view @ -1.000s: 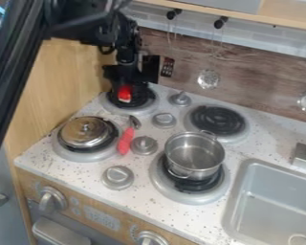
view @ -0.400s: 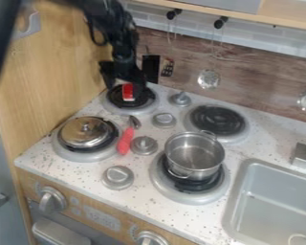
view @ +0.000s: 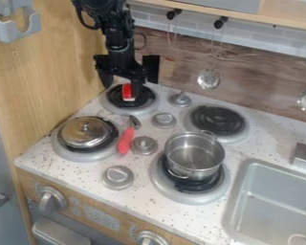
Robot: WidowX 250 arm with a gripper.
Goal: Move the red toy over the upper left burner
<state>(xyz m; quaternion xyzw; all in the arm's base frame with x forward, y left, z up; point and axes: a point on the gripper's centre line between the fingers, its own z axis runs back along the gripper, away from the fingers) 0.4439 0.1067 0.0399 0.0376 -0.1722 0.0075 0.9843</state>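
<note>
From here I see the red toy [view: 127, 91] sitting on the upper left burner [view: 145, 111], with the gripper [view: 122, 91] just above, its fingers spread. The move looks done; only backing the arm [view: 119, 36] away seems left.

Bright diffuse light, soft shadows, glints on lid [view: 84, 132]

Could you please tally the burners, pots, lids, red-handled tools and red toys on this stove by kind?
Burners: 4
Pot: 1
Lid: 1
Red-handled tool: 1
Red toy: 1
Total: 8
</note>
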